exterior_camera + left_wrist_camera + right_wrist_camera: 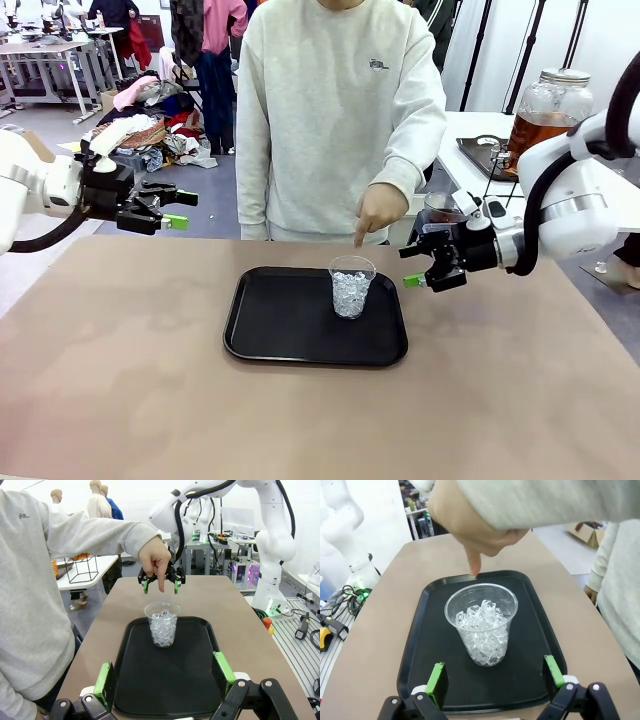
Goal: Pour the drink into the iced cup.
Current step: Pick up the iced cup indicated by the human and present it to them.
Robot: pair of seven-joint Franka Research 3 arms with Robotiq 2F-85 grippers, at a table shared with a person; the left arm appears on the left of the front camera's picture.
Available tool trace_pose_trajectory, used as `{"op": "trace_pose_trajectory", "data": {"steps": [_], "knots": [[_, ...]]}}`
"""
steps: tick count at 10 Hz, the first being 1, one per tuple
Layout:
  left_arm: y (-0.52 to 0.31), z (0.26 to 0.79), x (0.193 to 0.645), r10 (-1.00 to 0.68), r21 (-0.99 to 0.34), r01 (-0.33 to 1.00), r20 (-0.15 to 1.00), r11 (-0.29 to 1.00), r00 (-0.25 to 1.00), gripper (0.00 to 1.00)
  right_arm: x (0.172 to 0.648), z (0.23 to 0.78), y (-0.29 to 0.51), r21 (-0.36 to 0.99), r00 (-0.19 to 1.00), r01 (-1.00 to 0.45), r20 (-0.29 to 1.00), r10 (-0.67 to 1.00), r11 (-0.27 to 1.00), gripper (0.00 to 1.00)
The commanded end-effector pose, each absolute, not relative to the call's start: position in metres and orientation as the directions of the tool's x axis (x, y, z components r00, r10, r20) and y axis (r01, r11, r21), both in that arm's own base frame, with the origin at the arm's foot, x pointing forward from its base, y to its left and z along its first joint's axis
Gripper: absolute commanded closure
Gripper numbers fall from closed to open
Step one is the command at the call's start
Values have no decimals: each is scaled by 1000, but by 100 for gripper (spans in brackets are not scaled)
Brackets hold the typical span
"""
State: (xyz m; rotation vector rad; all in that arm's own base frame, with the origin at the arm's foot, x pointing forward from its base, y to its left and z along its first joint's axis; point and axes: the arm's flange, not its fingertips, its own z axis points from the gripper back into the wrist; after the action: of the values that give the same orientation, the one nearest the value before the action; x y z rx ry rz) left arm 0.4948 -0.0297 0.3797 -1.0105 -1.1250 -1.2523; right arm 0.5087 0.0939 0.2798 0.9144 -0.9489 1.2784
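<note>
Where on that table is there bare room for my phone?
The tabletop is bare along the near edge in front of the tray, and left of it. Its left half is free too. Crowded: the tray's far right corner, with the iced cup, the person's pointing hand above it and the right arm beside.

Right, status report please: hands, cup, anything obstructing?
Left hand, right hand open, empty. Iced cup upright on tray, ice only. Person's finger pointing down at cup.

— Can we read any text here?
— No. We see one small dark mark (378,65) on the sweatshirt (330,140), upper middle of the frame, too small for us to read.
</note>
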Motion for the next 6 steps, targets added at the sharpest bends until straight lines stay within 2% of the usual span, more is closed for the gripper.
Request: {"op": "trace_pose_trajectory", "data": {"steps": [1, 6], "knots": [[-29, 381, 494, -177, 32, 997, 984, 69, -19, 0, 521, 261, 93, -32, -17, -998, 959, 283, 45, 0], [-29, 381, 494, -177, 32, 997, 984, 69, -19, 0, 531, 235, 94, -40, -29, -998, 979, 201, 53, 0]]}}
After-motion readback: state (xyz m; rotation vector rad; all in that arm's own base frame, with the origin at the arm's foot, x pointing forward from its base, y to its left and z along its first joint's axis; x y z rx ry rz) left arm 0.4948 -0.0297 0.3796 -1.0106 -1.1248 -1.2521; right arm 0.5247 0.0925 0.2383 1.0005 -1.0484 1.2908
